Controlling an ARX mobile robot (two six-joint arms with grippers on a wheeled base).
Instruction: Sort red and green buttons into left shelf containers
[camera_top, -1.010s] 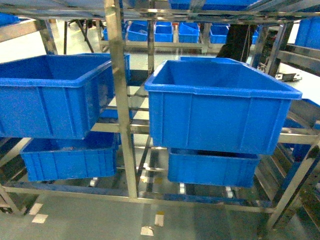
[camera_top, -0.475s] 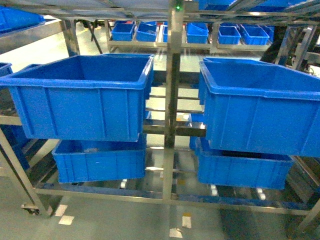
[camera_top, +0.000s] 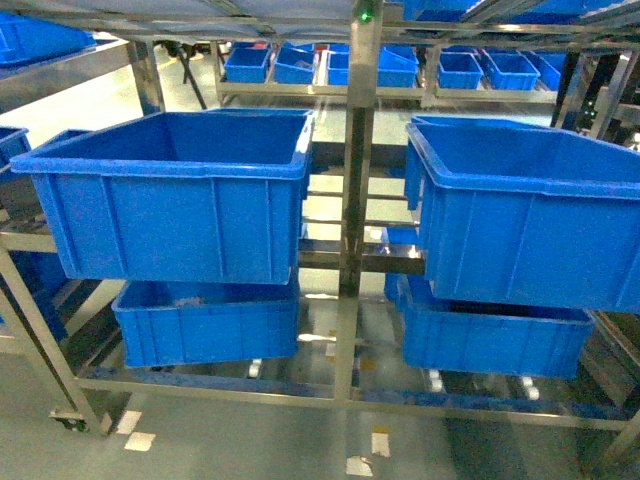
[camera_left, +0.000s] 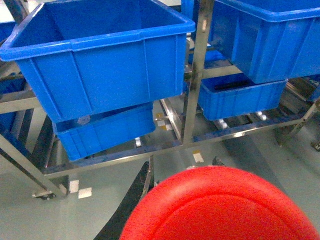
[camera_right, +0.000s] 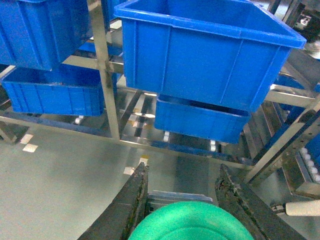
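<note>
A red button (camera_left: 220, 210) fills the bottom of the left wrist view, and my left gripper (camera_left: 183, 165) is shut on it. In the right wrist view my right gripper (camera_right: 182, 167) is shut on a green button (camera_right: 192, 222) with a greyish base. Neither gripper shows in the head view. The left shelf containers are deep blue bins left of the steel post (camera_top: 355, 200): an upper bin (camera_top: 180, 190) and a lower bin (camera_top: 205, 320). The upper bin (camera_left: 100, 65) appears open and empty ahead of the left gripper.
Right of the post stand two more blue bins, upper (camera_top: 520, 210) and lower (camera_top: 490, 335); the upper one (camera_right: 205, 55) faces the right gripper. Small blue trays (camera_top: 300, 65) line a far rack. Steel rails and the rack's caster (camera_top: 70, 420) sit low over grey floor.
The head view has swung so the rack slides right in the picture. The left upper bin is now fully in view and the post sits near the middle.
</note>
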